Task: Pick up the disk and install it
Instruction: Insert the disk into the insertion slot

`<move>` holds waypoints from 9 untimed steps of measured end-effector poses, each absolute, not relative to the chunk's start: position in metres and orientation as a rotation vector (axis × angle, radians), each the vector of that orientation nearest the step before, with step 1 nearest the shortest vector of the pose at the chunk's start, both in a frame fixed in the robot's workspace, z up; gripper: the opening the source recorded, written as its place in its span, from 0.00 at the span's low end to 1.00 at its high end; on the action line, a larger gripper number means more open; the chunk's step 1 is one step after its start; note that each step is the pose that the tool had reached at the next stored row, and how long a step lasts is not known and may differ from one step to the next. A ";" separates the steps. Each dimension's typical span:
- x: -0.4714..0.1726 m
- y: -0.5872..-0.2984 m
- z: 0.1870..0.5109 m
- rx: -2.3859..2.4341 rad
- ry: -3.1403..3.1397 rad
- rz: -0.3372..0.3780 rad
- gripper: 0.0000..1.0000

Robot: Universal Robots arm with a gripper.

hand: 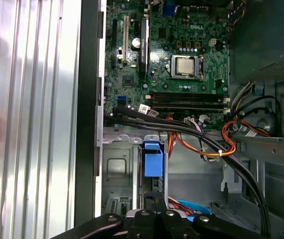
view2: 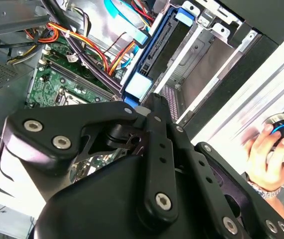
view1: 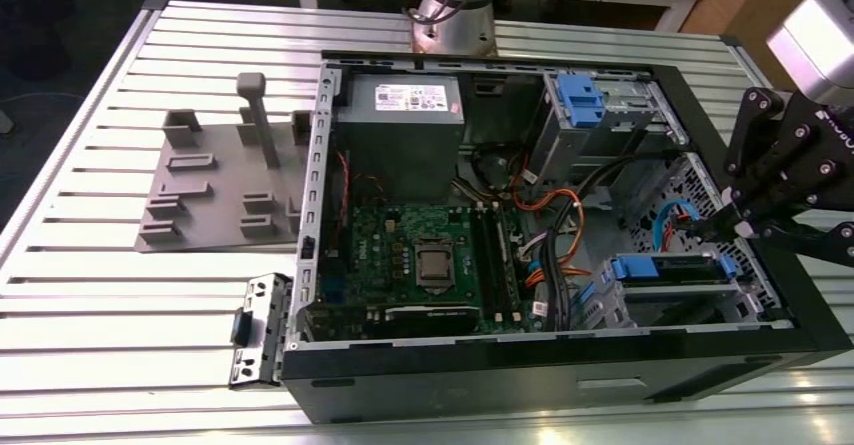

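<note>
My gripper hovers at the open case's edge, just above the disk seated in its bay; its fingers are shut; a hand rests nearby.

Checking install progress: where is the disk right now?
In the exterior view, the disk sits inside the computer case, low on that view's right, just below the gripper.

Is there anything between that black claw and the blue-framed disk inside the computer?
Nothing visible. In the exterior view the gripper hangs just above the disk in its bay; the cable bundle lies beside it, toward the motherboard.
</note>
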State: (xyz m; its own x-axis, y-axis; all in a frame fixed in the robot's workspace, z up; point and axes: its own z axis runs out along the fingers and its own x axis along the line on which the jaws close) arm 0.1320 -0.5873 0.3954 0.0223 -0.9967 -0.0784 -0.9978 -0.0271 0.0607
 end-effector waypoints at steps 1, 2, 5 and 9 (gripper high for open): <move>0.132 -0.587 0.395 -2.238 2.183 0.154 0.10; 0.132 -0.587 0.395 -2.238 2.183 0.154 0.10; 0.136 -0.587 0.394 -2.238 2.184 0.155 0.10; 0.145 -0.587 0.391 -2.240 2.185 0.159 0.10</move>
State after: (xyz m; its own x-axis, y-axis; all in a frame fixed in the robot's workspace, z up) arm 0.1446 -0.5869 0.3915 0.0219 -0.9967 -0.0784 -0.9975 -0.0270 0.0646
